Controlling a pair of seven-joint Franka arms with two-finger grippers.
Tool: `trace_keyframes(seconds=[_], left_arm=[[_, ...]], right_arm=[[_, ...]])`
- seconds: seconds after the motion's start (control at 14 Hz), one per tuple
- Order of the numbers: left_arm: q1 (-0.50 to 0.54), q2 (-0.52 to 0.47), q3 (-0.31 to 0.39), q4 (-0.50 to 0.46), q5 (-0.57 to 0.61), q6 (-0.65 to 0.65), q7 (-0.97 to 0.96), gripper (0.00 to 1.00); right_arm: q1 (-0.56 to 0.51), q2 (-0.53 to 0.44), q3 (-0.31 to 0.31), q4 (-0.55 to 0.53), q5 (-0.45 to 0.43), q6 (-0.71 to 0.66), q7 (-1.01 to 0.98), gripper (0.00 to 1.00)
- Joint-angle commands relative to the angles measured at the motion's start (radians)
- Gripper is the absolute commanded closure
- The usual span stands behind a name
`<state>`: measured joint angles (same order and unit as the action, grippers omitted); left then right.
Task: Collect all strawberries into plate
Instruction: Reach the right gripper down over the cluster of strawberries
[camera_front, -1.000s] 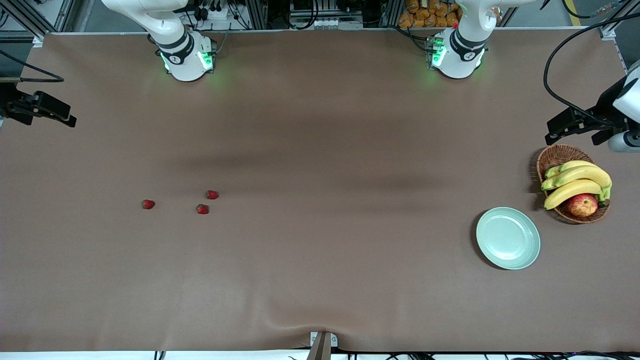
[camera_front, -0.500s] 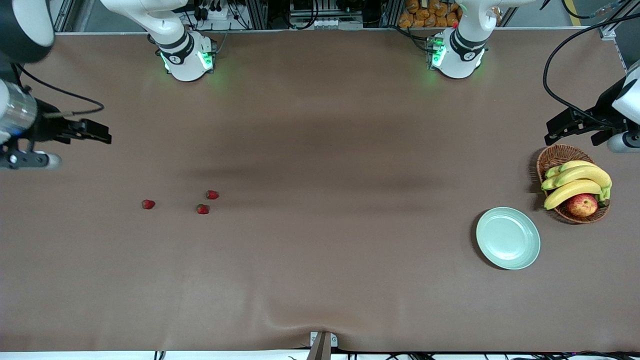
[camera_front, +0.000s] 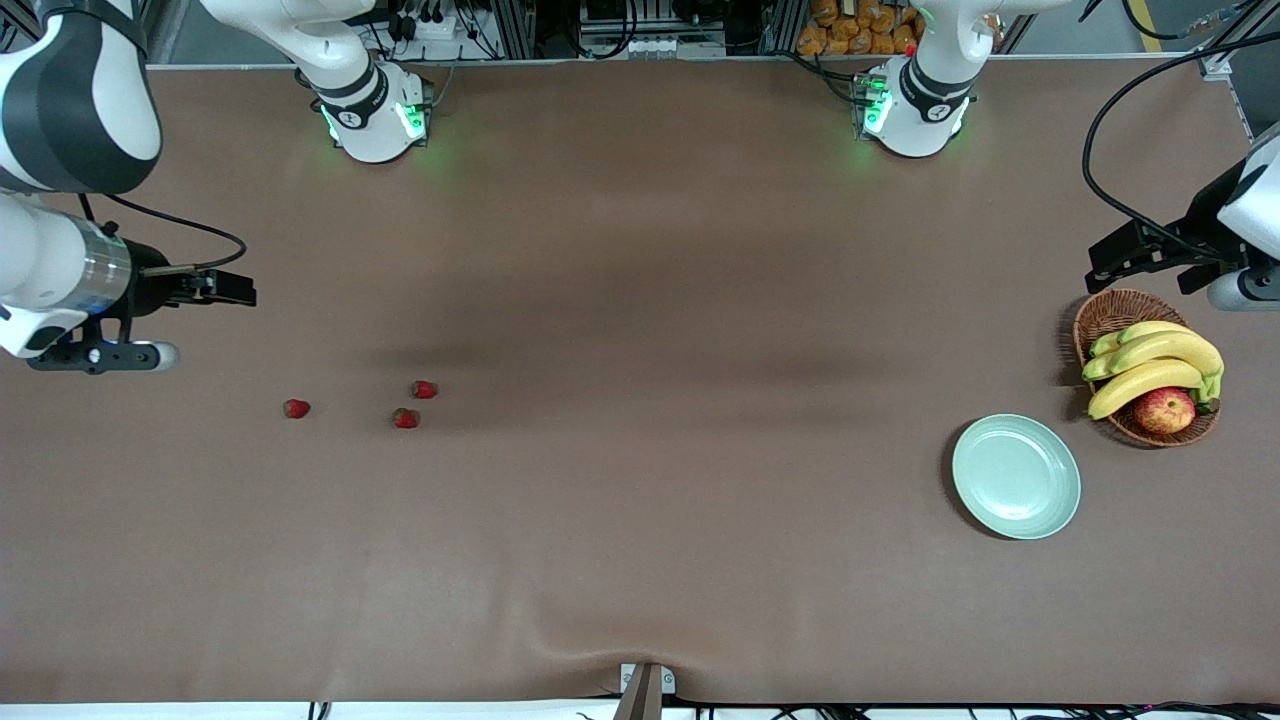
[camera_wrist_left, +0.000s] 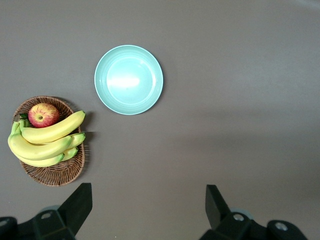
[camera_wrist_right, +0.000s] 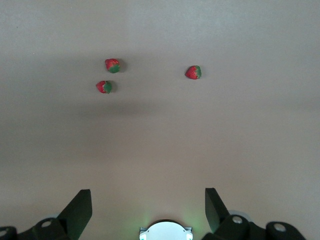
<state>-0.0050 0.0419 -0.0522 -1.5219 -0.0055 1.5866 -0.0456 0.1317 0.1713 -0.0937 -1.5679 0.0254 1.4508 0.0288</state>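
Three small red strawberries (camera_front: 296, 408) (camera_front: 405, 418) (camera_front: 425, 389) lie on the brown table toward the right arm's end; the right wrist view shows them too (camera_wrist_right: 193, 72) (camera_wrist_right: 104, 87) (camera_wrist_right: 112, 65). The pale green plate (camera_front: 1016, 476) (camera_wrist_left: 129, 80) sits empty toward the left arm's end. My right gripper (camera_front: 238, 290) (camera_wrist_right: 148, 202) hangs open and empty over bare table, short of the berries. Over the table by the basket, my left gripper (camera_front: 1108, 262) (camera_wrist_left: 148, 200) is also open and empty.
A wicker basket (camera_front: 1108, 312) (camera_wrist_left: 60, 175) with bananas (camera_front: 1150, 365) and a red-yellow apple (camera_front: 1165, 410) stands beside the plate at the left arm's end. The arm bases (camera_front: 375, 115) (camera_front: 915, 110) stand along the table's back edge.
My right arm has swung in from the table's end, and its gripper now hangs closer to the strawberries. The left gripper has stayed in place. Strawberries, plate and basket have not moved.
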Motion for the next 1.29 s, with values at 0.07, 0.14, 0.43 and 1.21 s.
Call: trace_keyframes(seconds=[0.07,0.14,0.43,1.21], left_arm=[[-0.004,0.001,-0.005,0.009,-0.005,-0.005,-0.022,0.0],[-0.004,0.001,-0.006,0.008,-0.005,-0.005,-0.02,0.0],[0.002,0.013,-0.009,0.008,-0.004,-0.005,-0.008,0.0],[-0.001,0.019,-0.011,0.003,-0.004,-0.007,-0.02,0.0]], right_arm=[[0.009,0.049,-0.004,-0.004,0.059,0.033,0.013,0.0],[0.009,0.062,-0.004,-0.004,0.068,0.034,0.013,0.0],[0.032,0.134,-0.004,-0.006,0.088,0.069,0.011,0.0],[0.132,0.178,-0.004,-0.28,0.173,0.454,0.011,0.0]])
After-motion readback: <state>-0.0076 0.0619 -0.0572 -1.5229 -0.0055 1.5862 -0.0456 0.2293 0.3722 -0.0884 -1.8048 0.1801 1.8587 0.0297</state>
